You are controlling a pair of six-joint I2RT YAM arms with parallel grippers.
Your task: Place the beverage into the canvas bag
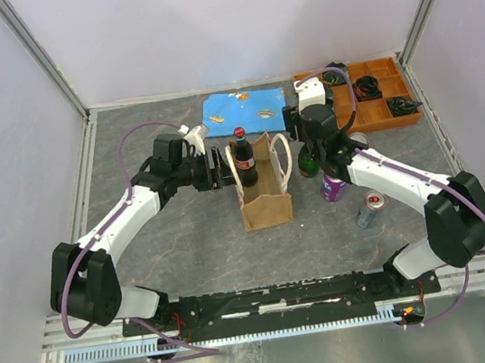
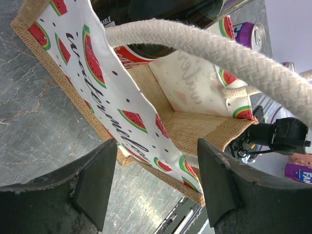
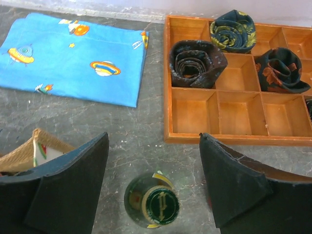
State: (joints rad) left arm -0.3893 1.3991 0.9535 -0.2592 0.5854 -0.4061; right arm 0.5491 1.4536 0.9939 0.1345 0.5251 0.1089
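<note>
Canvas bag [image 1: 266, 205]: above, we see cola bottle [image 1: 243, 156] inside.
Right gripper [image 3: 153, 142]: spread; its wrist shows green bottle [image 3: 152, 202] below.
Left gripper [image 2: 155, 147]: spread beside bag.

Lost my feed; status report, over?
Both open, left gripper and right gripper. Standing in canvas bag: cola bottle. Beneath right gripper: green bottle, ungripped.

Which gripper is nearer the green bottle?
Right. The right gripper hovers directly above the green bottle, fingers open either side of its cap. The left gripper sits on the far side of the canvas bag, fingers open.
</note>
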